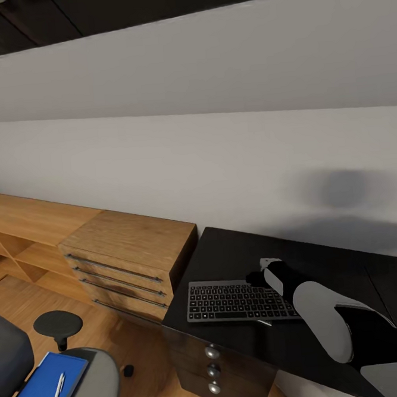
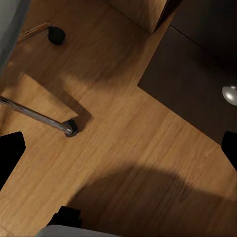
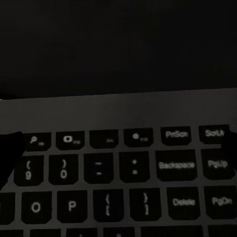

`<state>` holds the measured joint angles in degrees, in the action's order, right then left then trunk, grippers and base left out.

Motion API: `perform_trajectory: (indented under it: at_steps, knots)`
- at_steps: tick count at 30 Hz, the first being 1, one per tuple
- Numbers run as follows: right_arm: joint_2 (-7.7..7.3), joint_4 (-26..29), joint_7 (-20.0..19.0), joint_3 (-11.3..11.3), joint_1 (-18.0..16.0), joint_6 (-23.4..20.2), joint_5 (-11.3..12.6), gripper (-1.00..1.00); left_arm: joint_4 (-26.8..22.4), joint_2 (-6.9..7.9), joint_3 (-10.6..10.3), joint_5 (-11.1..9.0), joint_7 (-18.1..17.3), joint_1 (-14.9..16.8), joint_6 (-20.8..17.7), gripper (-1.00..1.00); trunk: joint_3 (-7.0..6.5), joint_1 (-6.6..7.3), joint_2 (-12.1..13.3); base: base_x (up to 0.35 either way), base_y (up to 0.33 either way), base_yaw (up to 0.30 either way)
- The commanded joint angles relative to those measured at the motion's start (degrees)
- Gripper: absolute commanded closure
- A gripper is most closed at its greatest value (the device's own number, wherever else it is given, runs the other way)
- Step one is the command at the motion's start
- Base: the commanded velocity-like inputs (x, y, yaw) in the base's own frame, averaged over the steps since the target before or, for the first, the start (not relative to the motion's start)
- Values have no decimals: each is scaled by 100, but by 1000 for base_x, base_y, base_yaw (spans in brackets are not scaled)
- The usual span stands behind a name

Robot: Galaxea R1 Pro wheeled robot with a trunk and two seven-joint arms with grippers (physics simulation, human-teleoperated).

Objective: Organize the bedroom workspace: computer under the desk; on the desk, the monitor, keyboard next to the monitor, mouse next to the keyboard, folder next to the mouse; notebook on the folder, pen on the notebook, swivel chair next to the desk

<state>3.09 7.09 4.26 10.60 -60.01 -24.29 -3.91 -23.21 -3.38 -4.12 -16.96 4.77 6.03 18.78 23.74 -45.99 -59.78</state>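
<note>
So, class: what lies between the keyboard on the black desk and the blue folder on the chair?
In the head view, the desk's front edge with its drawer knobs, then bare wooden floor, separate the keyboard from the folder.

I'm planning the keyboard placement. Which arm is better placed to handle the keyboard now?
The right. Its gripper sits over the keyboard on the desk, and its wrist view looks straight at the keys. The left wrist view faces the wooden floor beside the swivel chair.

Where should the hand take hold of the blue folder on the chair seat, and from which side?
Probably the folder's free long edge facing the desk, coming from above. It lies flat on the swivel chair, so only an edge offers grip, and the pen on top could roll off.
</note>
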Motion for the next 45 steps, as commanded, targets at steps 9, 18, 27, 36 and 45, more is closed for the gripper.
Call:
perform_trajectory:
  at_steps: [9, 18, 27, 36, 45]
  knots:
    - [7, 11, 14, 47, -2, -32, -40, -100, 1, 4, -45, -18, 50, 3, 26, -100, 6, 0, -4, -2, 0, 0]
    - [0, 18, 14, 47, -2, -25, -40, -100, 1, 4, -45, -12, 50, 3, 29, -100, 6, 0, -4, 29, 0, 0]
    - [-1, 26, 14, 47, -2, -8, -40, -100, 9, 12, -45, -17, 42, 3, 30, -100, 6, 0, -4, 223, 0, 0]
    - [-5, 29, 14, 47, -2, -6, -40, -100, 5, 8, -45, -19, 50, 3, 22, -100, 6, 0, -4, 47, 0, 0]
    - [-17, 28, 14, 47, -2, -6, -40, -100, 1, 4, -52, -18, 58, 4, 21, -100, 42, -44, -84, 5, 0, 0]
